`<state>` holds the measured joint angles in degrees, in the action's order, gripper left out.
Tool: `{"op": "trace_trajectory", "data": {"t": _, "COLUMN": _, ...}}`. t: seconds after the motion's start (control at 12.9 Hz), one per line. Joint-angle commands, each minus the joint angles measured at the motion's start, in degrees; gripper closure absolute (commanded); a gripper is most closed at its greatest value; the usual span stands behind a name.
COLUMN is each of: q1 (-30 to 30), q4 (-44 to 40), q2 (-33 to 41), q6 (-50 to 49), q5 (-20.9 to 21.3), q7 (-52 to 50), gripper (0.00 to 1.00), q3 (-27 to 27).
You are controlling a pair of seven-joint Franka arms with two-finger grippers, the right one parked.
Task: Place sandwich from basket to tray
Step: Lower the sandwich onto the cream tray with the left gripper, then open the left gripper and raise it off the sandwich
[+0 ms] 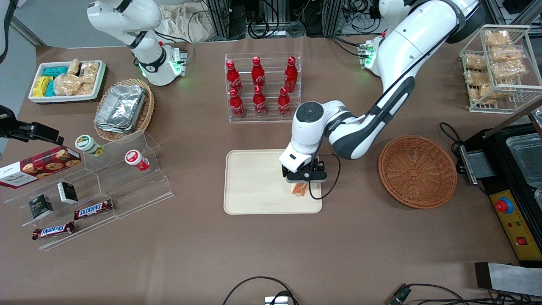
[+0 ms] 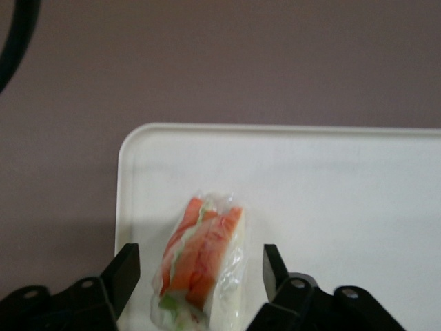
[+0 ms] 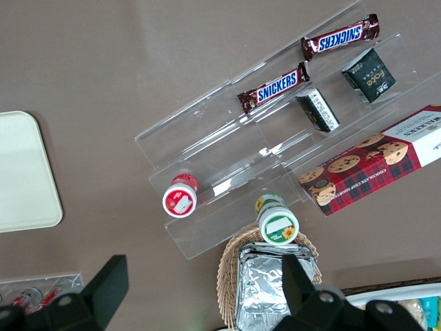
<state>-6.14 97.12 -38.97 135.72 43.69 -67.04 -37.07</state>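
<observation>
**Sandwich resting on the tray**

The cream tray (image 1: 254,182) lies beside the round woven basket (image 1: 417,171). The gripper (image 1: 303,183) hovers just above the tray's corner, fingers (image 2: 124,272) spread apart either side of the wrapped sandwich (image 2: 201,265), not touching it.

SNICKERS on two bars (image 3: 339,37) (image 3: 274,87); "fote" on dark carton (image 3: 370,76) (uncertain); tool (image 1: 304,181) unlabelled.

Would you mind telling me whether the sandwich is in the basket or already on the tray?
On the tray. The sandwich lies on the tray near a corner, between the open gripper fingers with gaps on both sides; the basket is empty.
</observation>
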Motion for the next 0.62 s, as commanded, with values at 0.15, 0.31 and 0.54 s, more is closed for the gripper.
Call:
{"op": "trace_trajectory", "data": {"t": 0.15, "q1": -0.27, "q4": -8.25, "q2": -0.06, "q6": -10.10, "q5": -4.48, "q7": -1.43, "gripper": 0.19, "q3": 0.07}}
{"op": "trace_trajectory", "data": {"t": 0.31, "q1": -0.18, "q4": -8.79, "q2": 0.99, "q6": -12.40, "q5": -4.58, "q7": -1.52, "gripper": 0.14, "q3": 0.07}}
{"op": "trace_trajectory", "data": {"t": 0.54, "q1": -0.18, "q4": -13.78, "q2": 1.09, "q6": -19.15, "q5": -5.97, "q7": -1.34, "gripper": 0.00, "q3": 0.07}}
